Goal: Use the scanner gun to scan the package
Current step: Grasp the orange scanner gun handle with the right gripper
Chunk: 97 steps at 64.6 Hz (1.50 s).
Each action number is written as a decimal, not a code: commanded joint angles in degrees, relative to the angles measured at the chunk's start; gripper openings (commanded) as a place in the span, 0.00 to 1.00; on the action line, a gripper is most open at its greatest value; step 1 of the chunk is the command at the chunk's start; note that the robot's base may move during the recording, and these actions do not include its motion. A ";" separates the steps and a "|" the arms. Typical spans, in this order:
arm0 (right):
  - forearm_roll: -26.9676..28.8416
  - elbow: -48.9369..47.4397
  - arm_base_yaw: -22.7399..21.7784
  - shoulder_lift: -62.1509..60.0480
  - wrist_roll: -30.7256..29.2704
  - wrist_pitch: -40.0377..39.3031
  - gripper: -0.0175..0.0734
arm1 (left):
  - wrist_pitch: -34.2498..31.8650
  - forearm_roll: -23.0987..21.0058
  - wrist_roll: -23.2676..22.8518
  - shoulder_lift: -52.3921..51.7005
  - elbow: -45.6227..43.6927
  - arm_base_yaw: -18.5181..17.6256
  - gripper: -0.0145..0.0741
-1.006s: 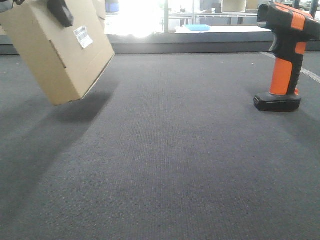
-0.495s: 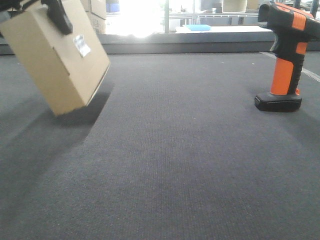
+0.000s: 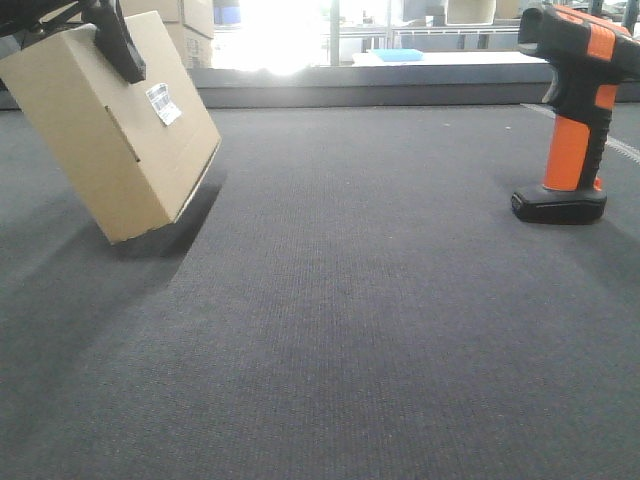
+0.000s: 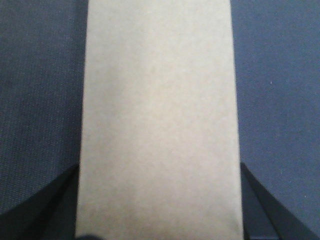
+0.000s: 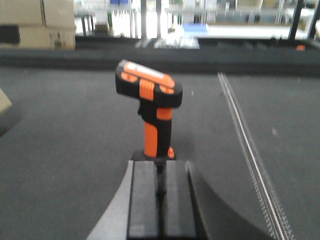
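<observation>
Brown cardboard package (image 3: 115, 130) is held tilted, clamped in the left gripper (image 4: 159, 172), while the orange scanner gun (image 5: 150, 100) is seen upright just ahead of the right gripper (image 5: 160, 170), whose fingers are pressed together.

Nothing here can actually be read. The package (image 3: 120, 150) carries a small white label (image 3: 164, 103) on its broad face, with dark barcode bars and tiny print too small to make out. The stacked cardboard boxes (image 5: 37, 20) at the back show a dark printed patch blurred past reading, and any marking on the scanner gun (image 5: 150, 100) is too blurred to tell.
</observation>
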 commanded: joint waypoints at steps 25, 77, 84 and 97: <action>0.19 -6.42 -0.18 27.68 -0.25 -13.30 0.02 | -1.86 -0.54 -0.43 -0.76 -0.17 -0.22 0.34; -0.24 -6.22 -0.04 64.92 -0.25 -54.36 0.02 | -2.83 -0.54 -0.43 -0.76 -0.17 -0.22 0.34; -0.85 -6.22 0.08 70.58 3.28 -61.43 0.02 | -2.83 -0.54 -0.43 -0.76 -0.17 -0.22 0.34; -3.60 -6.22 1.69 80.29 7.06 -73.89 0.02 | -2.83 -0.54 -0.43 -0.76 -0.17 -0.22 0.34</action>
